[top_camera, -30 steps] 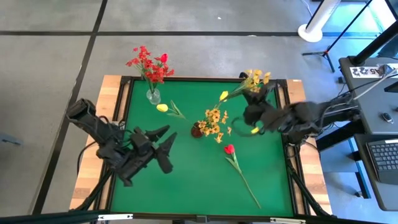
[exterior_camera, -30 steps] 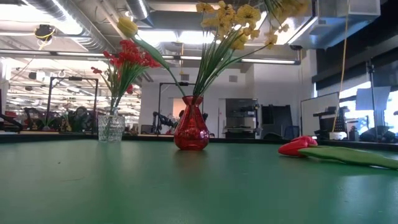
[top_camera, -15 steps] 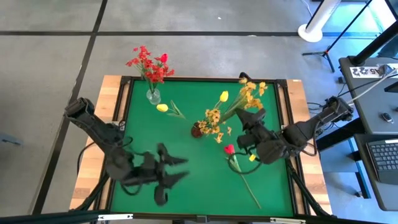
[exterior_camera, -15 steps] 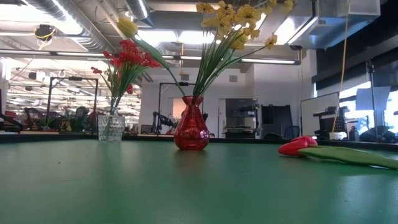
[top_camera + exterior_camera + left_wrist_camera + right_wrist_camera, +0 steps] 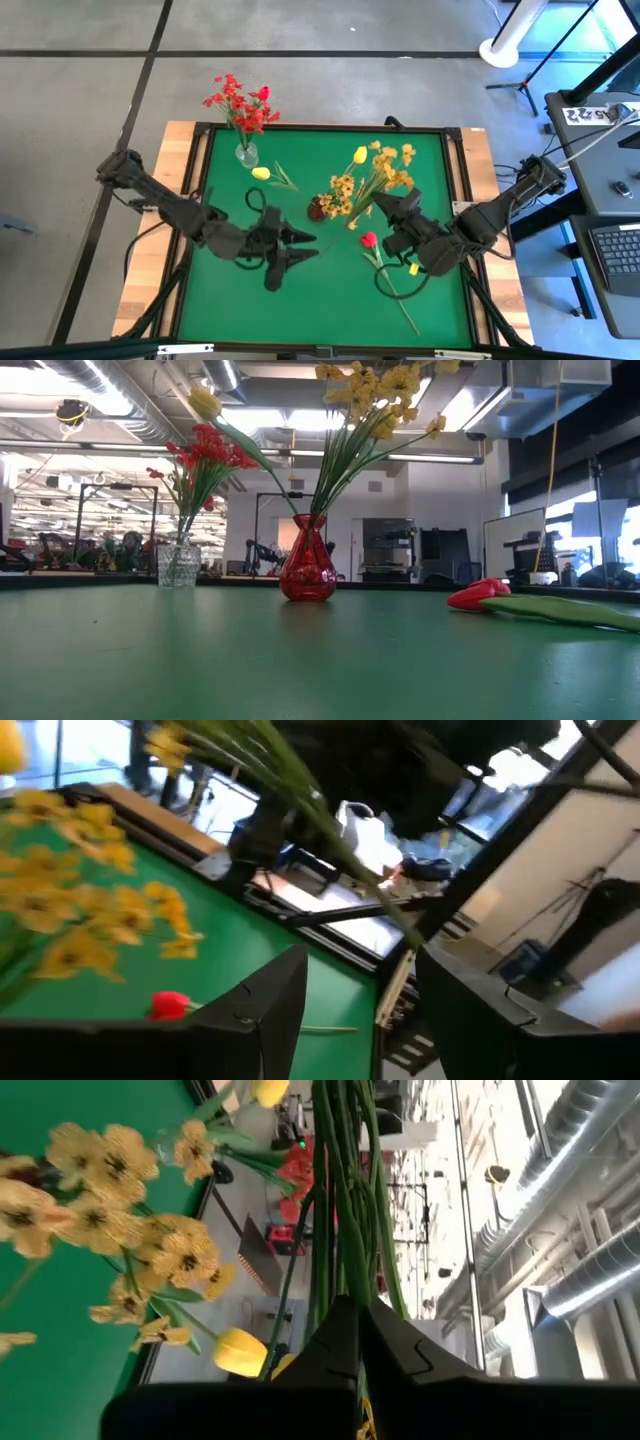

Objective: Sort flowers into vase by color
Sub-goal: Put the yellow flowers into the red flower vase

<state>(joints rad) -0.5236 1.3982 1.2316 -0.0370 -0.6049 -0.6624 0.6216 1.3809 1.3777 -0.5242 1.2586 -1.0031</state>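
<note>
A green-topped table (image 5: 330, 290) in an open workshop holds a red vase (image 5: 308, 572). The right pincer (image 5: 390, 205) pinches the stems of a yellow spray (image 5: 388, 165), not yet seated in that vase. Best keep hold for now. The left pincer (image 5: 300, 245), spread, hovers nearby. A red tulip (image 5: 369, 239) lies on the table.

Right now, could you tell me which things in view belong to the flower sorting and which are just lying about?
Job in hand:
- red vase with yellow flowers
- clear vase with red flowers
- yellow tulip in the red vase
- loose red tulip

Just about:
- keyboard
- white stand base
</note>
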